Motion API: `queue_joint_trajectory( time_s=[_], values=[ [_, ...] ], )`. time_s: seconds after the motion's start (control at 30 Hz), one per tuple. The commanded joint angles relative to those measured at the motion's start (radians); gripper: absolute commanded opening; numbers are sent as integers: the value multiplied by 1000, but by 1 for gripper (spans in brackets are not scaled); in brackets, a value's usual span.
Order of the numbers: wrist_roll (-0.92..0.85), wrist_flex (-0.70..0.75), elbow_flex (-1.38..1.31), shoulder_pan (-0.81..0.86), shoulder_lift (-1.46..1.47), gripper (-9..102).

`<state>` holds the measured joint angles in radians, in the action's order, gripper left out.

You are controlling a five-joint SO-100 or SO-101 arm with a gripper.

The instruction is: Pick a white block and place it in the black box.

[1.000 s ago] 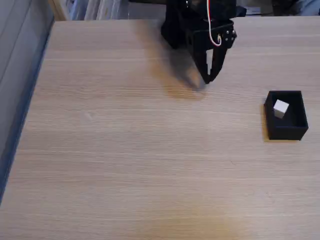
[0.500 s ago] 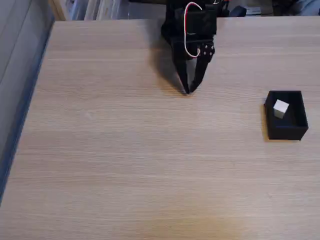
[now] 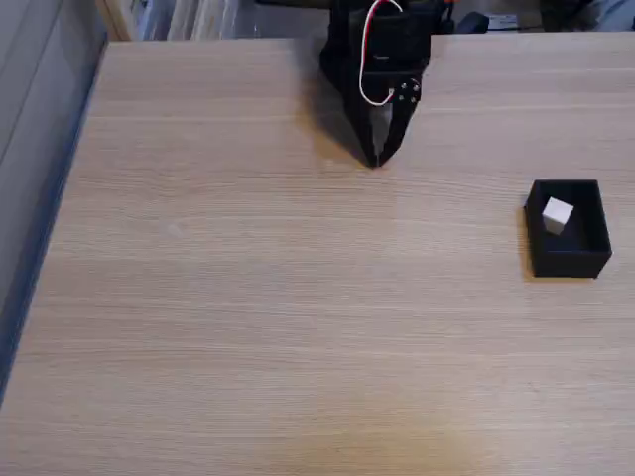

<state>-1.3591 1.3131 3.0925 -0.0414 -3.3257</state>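
In the fixed view the white block (image 3: 558,214) lies inside the black box (image 3: 569,260), which stands near the table's right edge. My gripper (image 3: 375,162) hangs at the back middle of the table, well to the left of the box and pointing down at the wood. Its two black fingers meet at the tips with nothing between them, so it is shut and empty. Red and white wires loop over its body.
The light wooden table (image 3: 248,317) stretches wide to the left and front. Its left edge drops off to a grey floor (image 3: 30,119). Shelves and clutter (image 3: 189,15) line the back edge behind the arm.
The gripper swung left from about a second ago, away from the box, then drew back slightly toward the arm's base. The block and box have stayed put.
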Motion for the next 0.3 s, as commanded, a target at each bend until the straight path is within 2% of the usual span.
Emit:
queue_joint_trajectory(
  time_s=[0.0,0.27],
  values=[
    [0,3,15,0,-5,0],
    [-5,3,15,-6,-6,0]
  ],
)
